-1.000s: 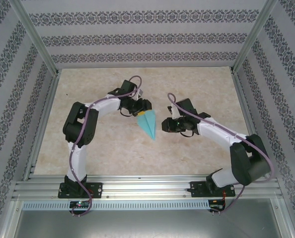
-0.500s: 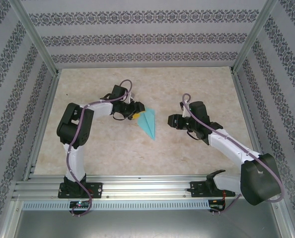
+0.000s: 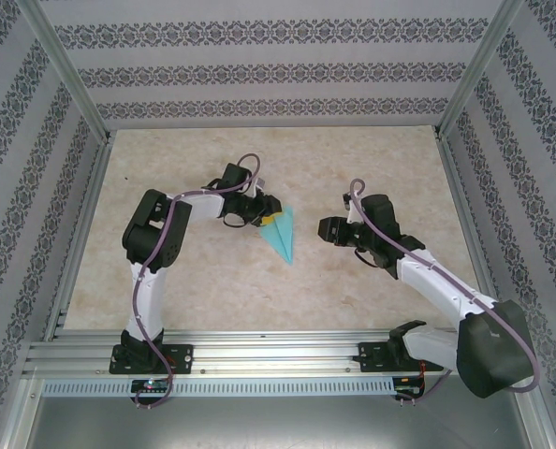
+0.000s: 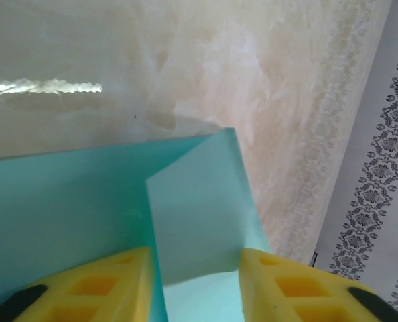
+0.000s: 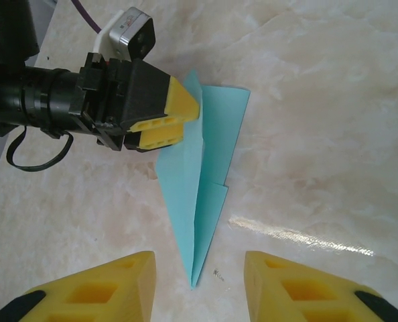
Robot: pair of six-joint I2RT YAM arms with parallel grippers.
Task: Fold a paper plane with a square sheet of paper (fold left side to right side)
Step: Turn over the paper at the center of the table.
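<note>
While the narrow, pointed dart of light turquoise paper, the paper plane [image 3: 280, 236], is lying flat near the middle of the pale marbled desk [image 3: 184, 290], its sharp tip is pointing toward about 6 o'clock in the overhead view and its wide end toward 12 o'clock. A centre crease is running along its length, and layered triangular flaps are showing in the right wrist view [image 5: 202, 168].

From the 9 o'clock side, the left claw [image 3: 270, 214] is reaching in at the wide end. In its own camera the two yellow fingers [image 4: 85, 285] are standing apart, with a turquoise flap [image 4: 192, 221] lying between them; they are not pressing together on it. From the right wrist view, this claw [image 5: 175, 119] is sitting at the plane's upper left corner, at about 11 o'clock.

At the plane's 3 o'clock in the overhead view, the right claw [image 3: 323, 229] is hovering near it without touching. Its yellow fingers [image 5: 92, 295] are spread wide and holding nothing, with the plane's tip showing between them.
</note>
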